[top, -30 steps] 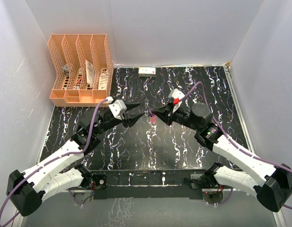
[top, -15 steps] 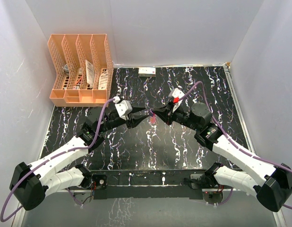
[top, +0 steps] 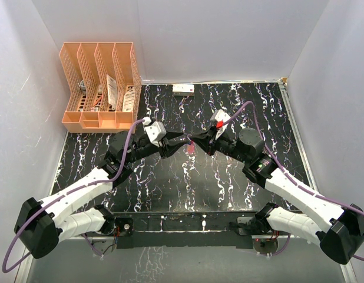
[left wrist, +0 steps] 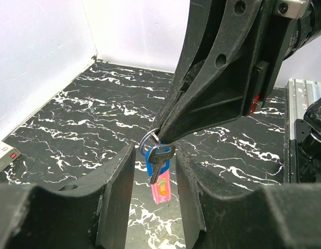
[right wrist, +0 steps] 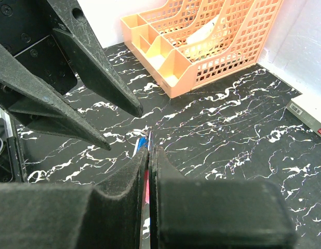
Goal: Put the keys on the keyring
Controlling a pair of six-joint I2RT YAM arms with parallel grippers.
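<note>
While the right gripper (right wrist: 149,148) is pinched fully closed on the keyring (left wrist: 148,139), the ring hangs above the middle of the counter (top: 229,177), with the keys (left wrist: 159,158) and red strap (left wrist: 161,191) dangling beneath. The left gripper (left wrist: 155,155) is partly open, one finger on each side of the keys, holding nothing.

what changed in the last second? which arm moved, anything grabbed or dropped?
The left gripper moved right, toward the right gripper, closing the gap. Its open fingers now flank the hanging keys without gripping them. Nothing was grabbed or let go. Unchanged: the right gripper is in place, shut on the keyring, and the orange rack has not moved.
</note>
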